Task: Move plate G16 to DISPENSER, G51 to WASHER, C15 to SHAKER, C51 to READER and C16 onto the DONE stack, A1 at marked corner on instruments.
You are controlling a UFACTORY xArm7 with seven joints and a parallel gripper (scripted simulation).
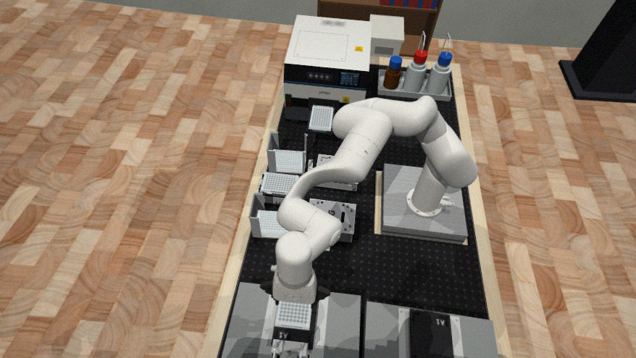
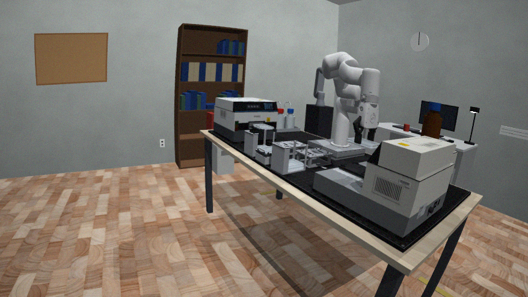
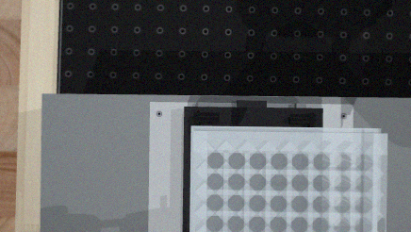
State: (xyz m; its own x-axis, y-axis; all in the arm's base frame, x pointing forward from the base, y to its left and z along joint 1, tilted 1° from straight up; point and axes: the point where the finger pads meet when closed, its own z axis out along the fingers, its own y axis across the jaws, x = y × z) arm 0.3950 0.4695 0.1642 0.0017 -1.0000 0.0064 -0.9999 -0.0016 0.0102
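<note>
My gripper is shut on a clear well plate and holds it level just above the black nest of the grey instrument at the near left end of the deck. The nest shows an A1 mark at its near end. The plate's label cannot be read. The fingers themselves are hidden in the wrist view.
A second instrument with an empty black nest stands to the right. Two stack racks with plates stand along the left edge, with a plate between them. The RG nest stands mid-deck. The far instrument's tray carries a plate.
</note>
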